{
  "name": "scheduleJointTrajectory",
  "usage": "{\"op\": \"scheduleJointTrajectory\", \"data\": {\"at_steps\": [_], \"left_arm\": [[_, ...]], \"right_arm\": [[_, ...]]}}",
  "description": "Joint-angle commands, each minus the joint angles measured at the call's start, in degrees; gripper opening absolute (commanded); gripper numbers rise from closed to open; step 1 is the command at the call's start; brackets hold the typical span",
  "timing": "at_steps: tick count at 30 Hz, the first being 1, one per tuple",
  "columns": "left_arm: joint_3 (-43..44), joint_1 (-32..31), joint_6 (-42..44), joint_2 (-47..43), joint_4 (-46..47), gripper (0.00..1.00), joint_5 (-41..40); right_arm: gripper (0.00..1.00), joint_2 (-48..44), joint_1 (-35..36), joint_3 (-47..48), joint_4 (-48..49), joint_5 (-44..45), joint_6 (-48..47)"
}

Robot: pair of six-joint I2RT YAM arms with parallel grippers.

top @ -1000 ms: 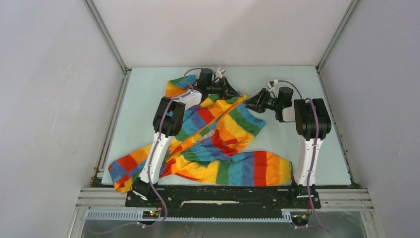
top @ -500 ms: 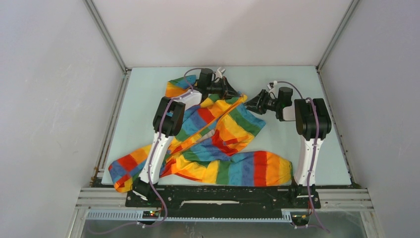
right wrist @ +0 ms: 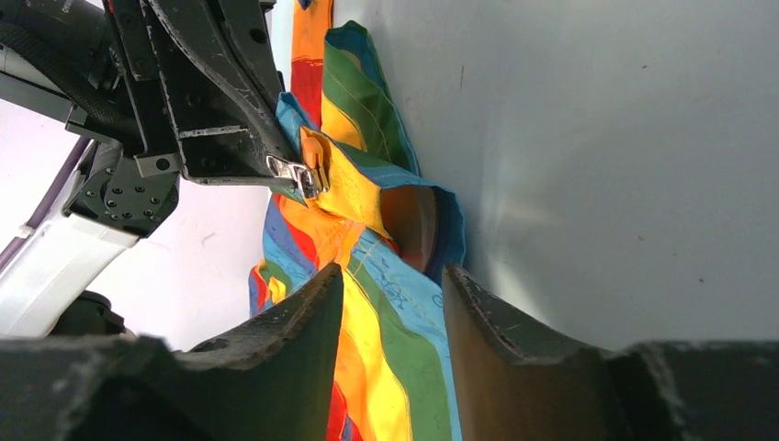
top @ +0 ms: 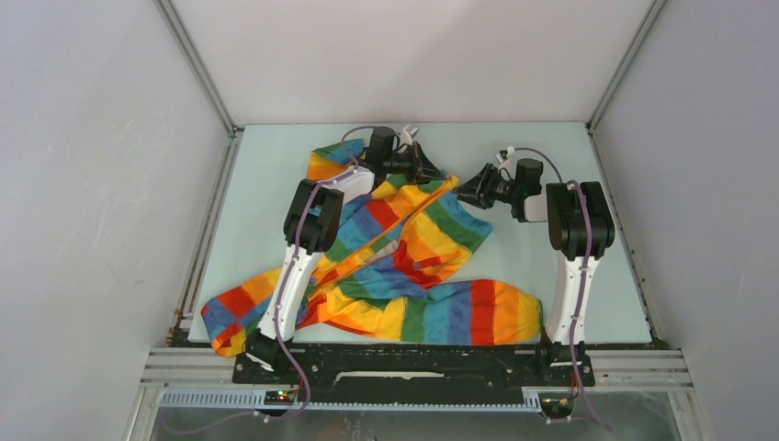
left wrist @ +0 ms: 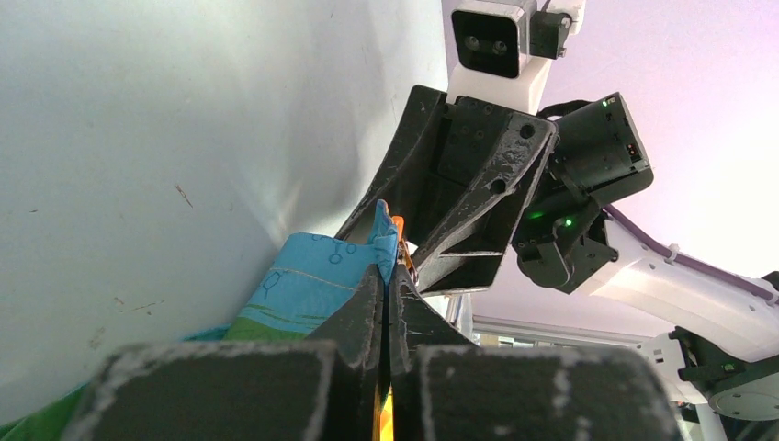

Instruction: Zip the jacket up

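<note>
The rainbow-striped jacket (top: 404, 248) lies crumpled across the table, one sleeve stretched along the near edge. My left gripper (top: 432, 173) is at the jacket's far corner and is shut on its edge. In the left wrist view blue cloth (left wrist: 308, 285) and a sliver of orange zipper strip are pinched between the closed fingers (left wrist: 386, 276). A silver zipper pull (right wrist: 296, 173) hangs at that pinched corner. My right gripper (top: 464, 193) hovers just right of it, open (right wrist: 393, 276), facing the cloth (right wrist: 386, 358) with nothing between its fingers.
The pale table (top: 551, 276) is boxed in by white walls with metal frame rails at both sides (top: 207, 230). Both arm bases stand on the black bar at the near edge (top: 413, 363). The two grippers are almost touching at the jacket's corner.
The right wrist has shifted very slightly away from the near edge. The left arm and the jacket have stayed put.
</note>
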Motion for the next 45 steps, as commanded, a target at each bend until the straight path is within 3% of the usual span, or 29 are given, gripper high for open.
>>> {"op": "scheduleJointTrajectory", "data": {"at_steps": [1,12,20,24,35,45], "left_arm": [[2.41,0.03,-0.1,-0.47,1.5,0.0,2.07],[2.43,0.03,-0.02,-0.39,1.5,0.0,2.04],[2.43,0.03,0.07,-0.47,1.35,0.0,2.23],[2.47,0.03,0.44,-0.64,1.18,0.0,2.58],[2.49,0.03,1.0,-0.65,0.55,0.0,2.47],[2.53,0.03,0.95,-0.76,0.77,0.0,2.77]], "right_arm": [[0.45,0.02,0.6,1.9,1.66,-0.41,-0.21],[0.42,1.47,1.61,2.91,2.69,-1.39,0.87],[0.16,0.86,2.05,2.88,4.53,-1.84,2.17],[0.08,-0.03,1.77,0.63,11.55,-2.96,6.1],[0.23,0.32,1.96,-0.27,15.1,-3.13,7.79],[0.24,0.69,2.83,1.48,10.73,-2.25,5.25]]}}
